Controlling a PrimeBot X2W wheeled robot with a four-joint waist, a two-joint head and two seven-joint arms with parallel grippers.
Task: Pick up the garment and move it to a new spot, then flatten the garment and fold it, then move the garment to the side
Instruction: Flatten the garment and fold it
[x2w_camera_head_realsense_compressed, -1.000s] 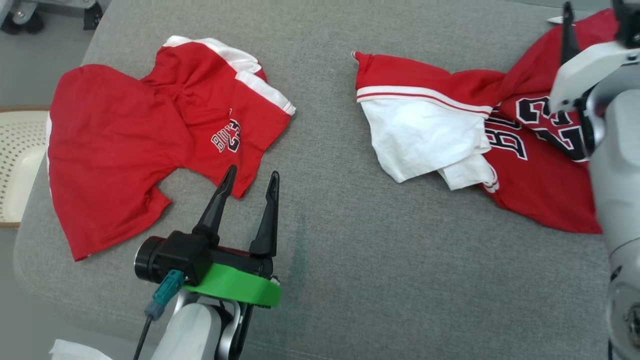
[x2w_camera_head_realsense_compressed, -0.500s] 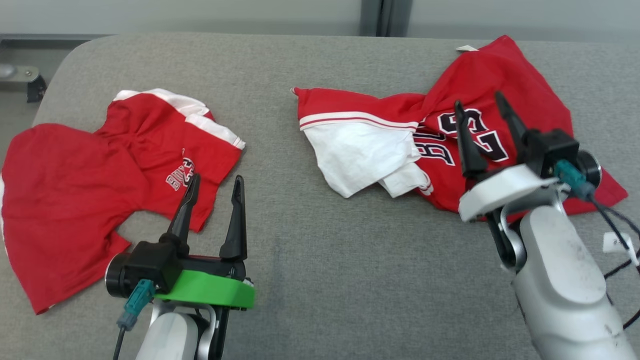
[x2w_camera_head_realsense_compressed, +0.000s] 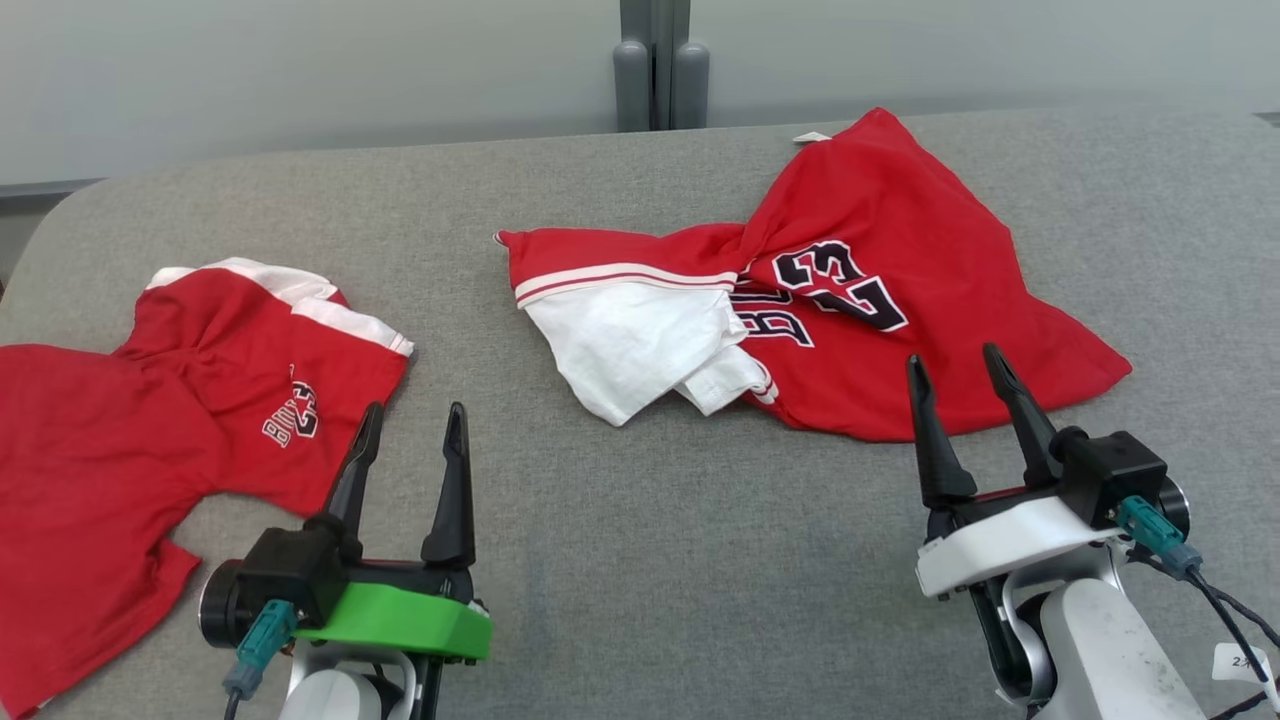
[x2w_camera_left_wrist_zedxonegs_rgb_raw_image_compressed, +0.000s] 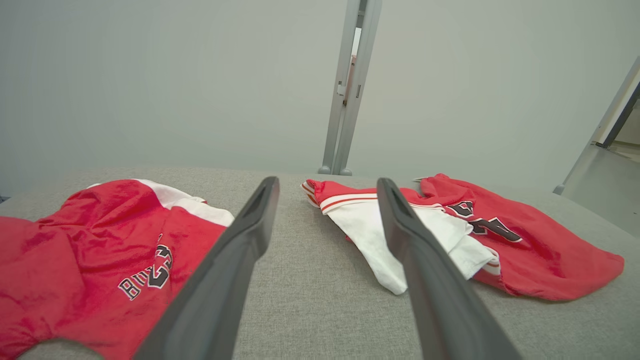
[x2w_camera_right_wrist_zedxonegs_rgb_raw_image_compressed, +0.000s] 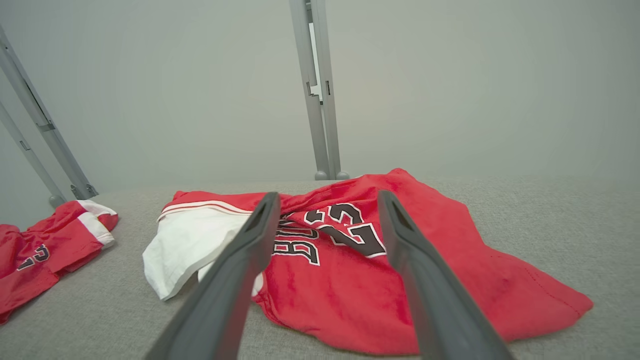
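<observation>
garment crumpled on cushion | left fingers, right fingers spread, empty

The left pincer sits low at the left, its two dark fingers spread wide, pointing forward, holding nothing; the right pincer mirrors it at the right, fingers likewise apart and empty

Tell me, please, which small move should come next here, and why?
Probably lower the right gripper onto the near edge of the crumpled red-and-white fabric jersey numbered 23: its jaws are open and empty, and the jersey lies bunched just ahead of them.
</observation>
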